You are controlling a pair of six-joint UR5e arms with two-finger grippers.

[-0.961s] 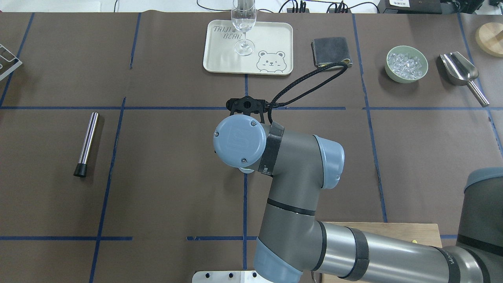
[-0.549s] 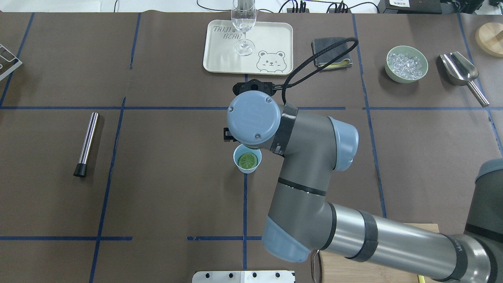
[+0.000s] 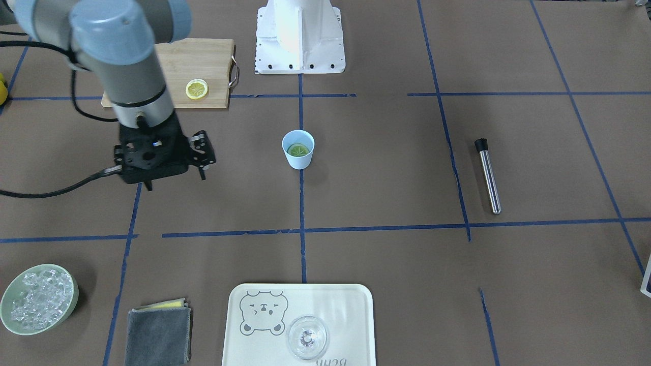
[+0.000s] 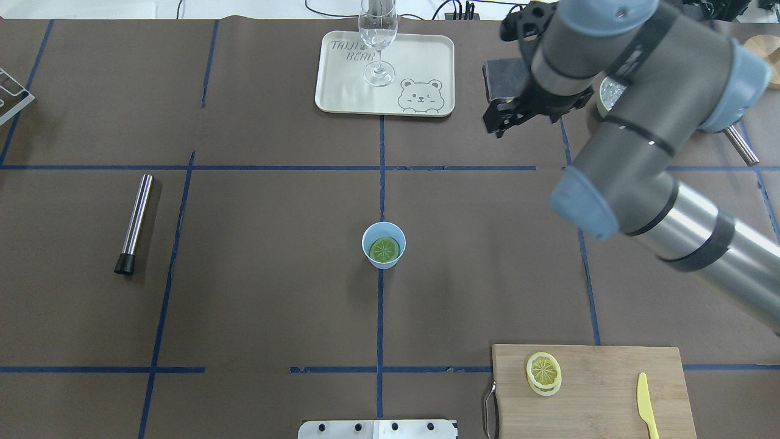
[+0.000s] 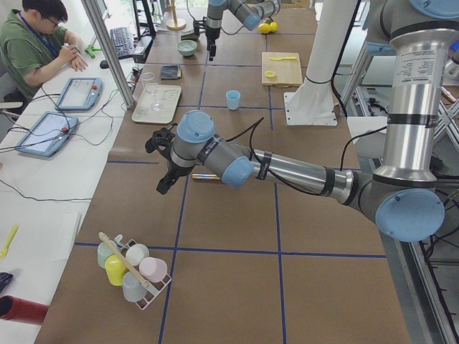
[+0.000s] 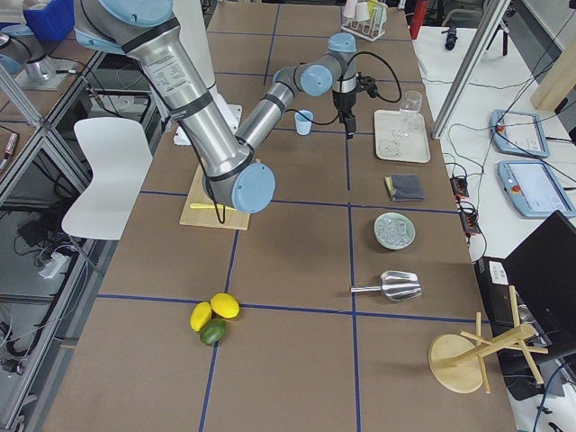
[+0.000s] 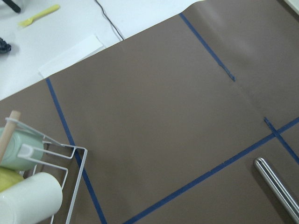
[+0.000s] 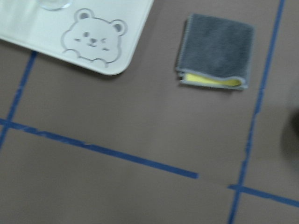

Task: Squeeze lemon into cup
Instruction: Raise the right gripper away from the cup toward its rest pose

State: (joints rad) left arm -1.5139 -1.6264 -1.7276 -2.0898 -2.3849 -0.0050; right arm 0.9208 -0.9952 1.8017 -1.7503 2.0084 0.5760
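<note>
Fingers of the right gripper stand spread with nothing between them, well beyond the cup and toward the robot's right of it. You can see the lime slice lying flat inside the cup, which stands upright on the surface. You cannot tell whether the left gripper has its fingers apart or together. It hangs far to the cup's left, where the metal rod also lies.
</note>
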